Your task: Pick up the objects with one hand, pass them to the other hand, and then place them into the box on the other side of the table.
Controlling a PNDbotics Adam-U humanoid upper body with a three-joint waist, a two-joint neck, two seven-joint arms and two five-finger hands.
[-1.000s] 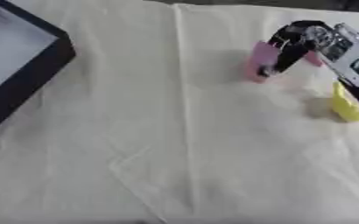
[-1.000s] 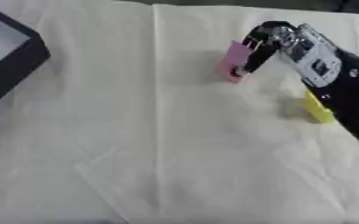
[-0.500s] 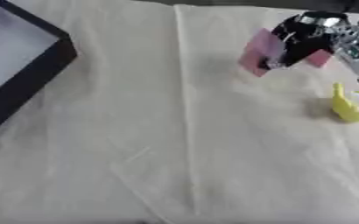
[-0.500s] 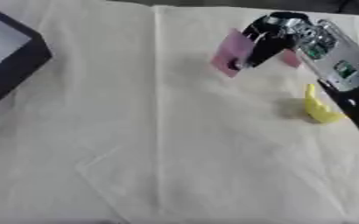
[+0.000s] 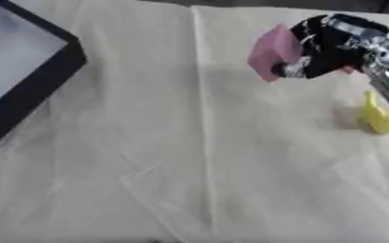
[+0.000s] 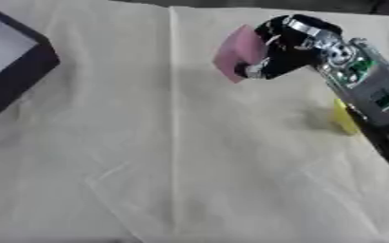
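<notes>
Holding a pink block [image 5: 273, 51] in curled right hand [image 6: 293, 40], apparently lifted, well right of the box [image 5: 32, 85]. Handover and boxing not yet done. Yellow piece [image 5: 378, 116] lying farther right, untouched.

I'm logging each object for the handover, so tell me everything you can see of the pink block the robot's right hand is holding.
The pink block is a plain, matte pink chunky cube with no markings that I can make out. One face is turned toward the view's left and it is tilted, not upright. The robot's right hand has its black fingers curled round the block's right side, hiding that edge. It appears lifted above the cream cloth, with a faint shadow beneath. It sits at the upper right, far from the black box.
</notes>
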